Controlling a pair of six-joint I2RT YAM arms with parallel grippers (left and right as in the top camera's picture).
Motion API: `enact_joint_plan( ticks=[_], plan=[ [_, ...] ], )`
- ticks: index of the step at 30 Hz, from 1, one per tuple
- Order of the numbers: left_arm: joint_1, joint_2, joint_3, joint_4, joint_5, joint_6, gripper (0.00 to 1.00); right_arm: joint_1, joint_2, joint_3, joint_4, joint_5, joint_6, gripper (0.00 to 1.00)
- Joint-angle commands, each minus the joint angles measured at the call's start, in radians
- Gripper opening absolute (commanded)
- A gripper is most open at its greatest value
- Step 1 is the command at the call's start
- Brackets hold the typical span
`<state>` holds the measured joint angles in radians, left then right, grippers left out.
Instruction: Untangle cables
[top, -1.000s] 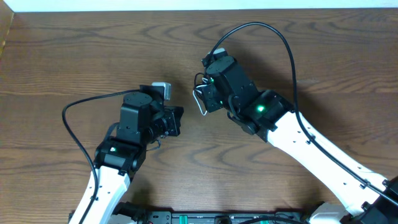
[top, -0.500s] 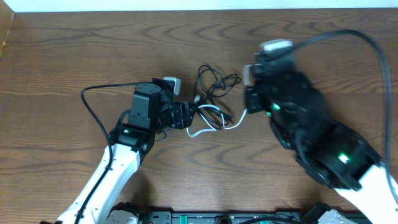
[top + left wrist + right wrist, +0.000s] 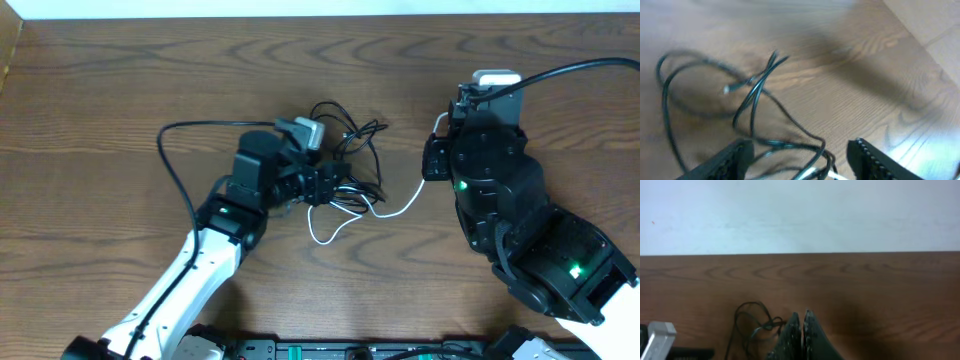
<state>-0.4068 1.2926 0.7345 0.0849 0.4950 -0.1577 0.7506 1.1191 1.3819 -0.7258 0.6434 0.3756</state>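
Note:
A tangle of thin black cables [image 3: 352, 140] lies on the wooden table at centre, and a white cable [image 3: 400, 208] runs out of it to the right. My left gripper [image 3: 335, 185] is open and well above the tangle. In the left wrist view its jaws [image 3: 805, 156] straddle black cables [image 3: 755, 90] and a bit of the white cable [image 3: 832, 175]. My right gripper [image 3: 430, 160] is shut, and overhead the white cable leads up into it. In the right wrist view the shut right gripper [image 3: 801, 314] points past the black cables [image 3: 752, 320], and no cable shows between the fingers.
The left arm's thick black wire [image 3: 180, 150] loops out to the left. The right arm's wire [image 3: 575, 70] arcs off to the right. The table's far edge [image 3: 300, 15] meets a pale wall. The left wrist's grey camera block [image 3: 657, 335] shows at the lower left.
My left gripper went from shut to open and moved up and right over the tangle. The right arm swung right, uncovering the cables and drawing the white cable out to the right.

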Motion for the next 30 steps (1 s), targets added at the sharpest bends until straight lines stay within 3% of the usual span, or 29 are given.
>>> enact_joint_plan(
  ticks=[1, 15, 30],
  plan=[
    [-0.010, 0.056, 0.016, 0.044, -0.053, 0.127, 0.61, 0.003, -0.002, 0.012, -0.011, 0.024, 0.051, 0.01],
    [-0.010, 0.331, 0.016, 0.383, -0.066, 0.343, 0.46, 0.003, -0.021, 0.012, -0.135, 0.003, 0.050, 0.01],
    [-0.010, 0.523, 0.016, 0.555, -0.126, 0.336, 0.31, 0.003, -0.022, 0.012, -0.156, -0.105, 0.050, 0.01]
  ],
)
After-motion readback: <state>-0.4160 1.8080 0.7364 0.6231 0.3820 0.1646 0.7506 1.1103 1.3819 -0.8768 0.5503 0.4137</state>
